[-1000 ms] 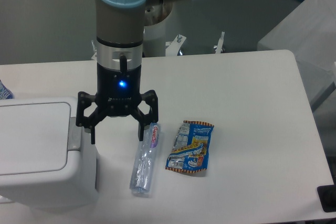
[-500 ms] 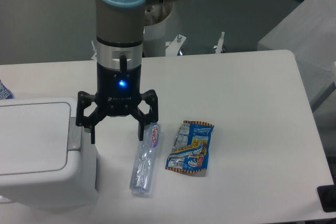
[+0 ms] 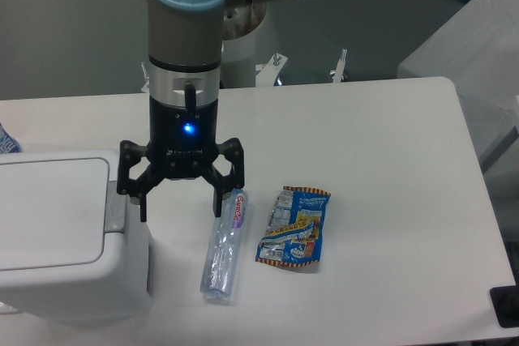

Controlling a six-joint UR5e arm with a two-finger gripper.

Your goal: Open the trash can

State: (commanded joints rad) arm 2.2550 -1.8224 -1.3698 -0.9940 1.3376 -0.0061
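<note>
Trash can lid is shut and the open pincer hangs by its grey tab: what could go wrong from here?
1. The pincer hangs open beside the trash can. One finger is near the grey tab, so a descent may land off the tab and the lid may stay shut.
2. The other finger is well above the plastic bottle and may knock it on a descent toward the snack packet.

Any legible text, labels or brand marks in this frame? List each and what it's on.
Bottle: pink label with print near the cap, too blurred to read.
Snack packet: blue and yellow print, too small to read.
Gripper body: a faint line of lettering below the blue light, unreadable.
Trash can: no text visible.
</note>
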